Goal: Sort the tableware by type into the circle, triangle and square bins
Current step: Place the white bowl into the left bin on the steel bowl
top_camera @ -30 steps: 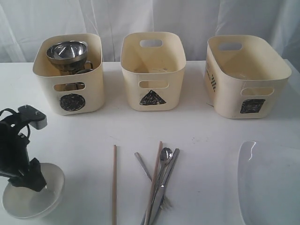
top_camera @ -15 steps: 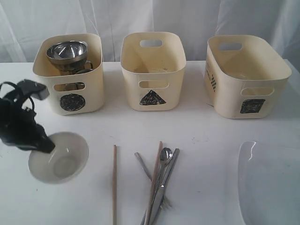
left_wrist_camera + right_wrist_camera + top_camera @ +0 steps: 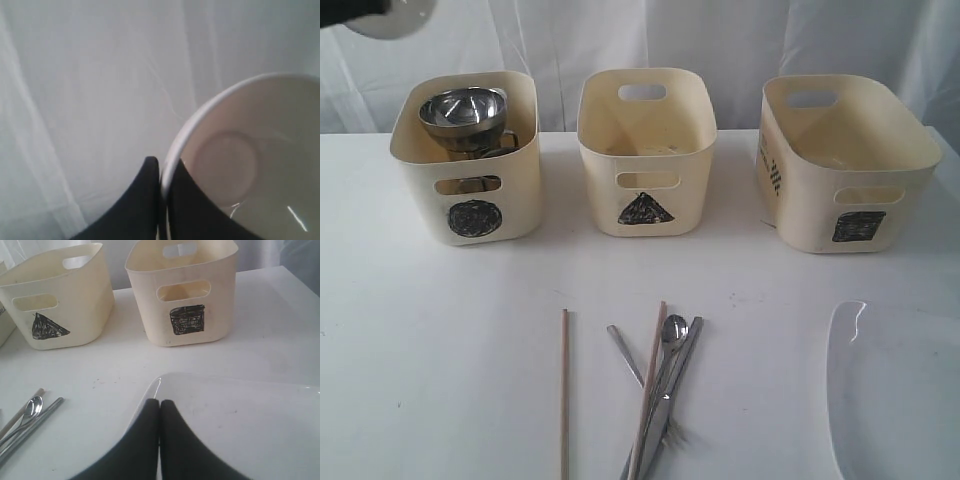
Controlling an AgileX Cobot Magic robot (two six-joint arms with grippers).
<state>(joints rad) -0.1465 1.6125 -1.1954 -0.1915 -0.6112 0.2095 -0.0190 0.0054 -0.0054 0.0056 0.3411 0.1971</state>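
White glossy round bowl [image 3: 240, 165] hangs before a pale curtain [image 3: 75, 100], its rim pinched between the fingers of the left gripper [image 3: 162, 167]. The exterior view catches only a sliver of that bowl [image 3: 395, 18] at its top left corner, higher than the circle-marked cream plastic tub [image 3: 465, 160]. Only the right wrist view shows the right gripper [image 3: 159, 405], fingers pressed together on nothing, at the edge of the large white squarish plate [image 3: 240, 425]. Three tubs stand in a row, counting the triangle-marked tub [image 3: 647, 150] and square-marked tub [image 3: 845, 165]. One shiny steel bowl [image 3: 465, 108] sits in the circle one. Two wooden chopsticks [image 3: 563, 395] and one steel spoon [image 3: 672, 330] lie on the white table [image 3: 450, 330].
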